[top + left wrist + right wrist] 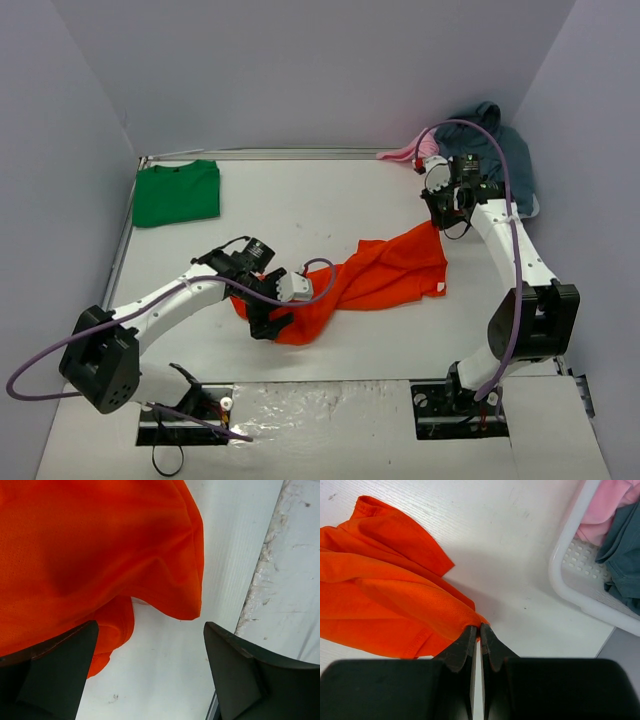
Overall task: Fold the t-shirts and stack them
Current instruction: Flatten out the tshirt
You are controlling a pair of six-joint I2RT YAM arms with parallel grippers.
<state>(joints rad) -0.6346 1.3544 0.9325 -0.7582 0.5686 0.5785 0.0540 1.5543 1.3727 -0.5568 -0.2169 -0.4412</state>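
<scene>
On desk [320, 200], far-left corner: folded shirt [177, 192]. Mid-desk, stretching from near left to right: loose shirt [385, 272], well apart from the first. Far-right corner: basket [561, 575], clothes [490, 140] in it, just behind loose shirt's far-right corner.

You see the whole counter [330, 200] in the top external view, looking down from high above and behind the arm bases. The left wrist view looks from very close past the left pincer [150, 630] onto the orange t-shirt [75, 545]. The right wrist view looks down past the right pincer [477, 627] at the same shirt's other end, so all three views share it.
</scene>
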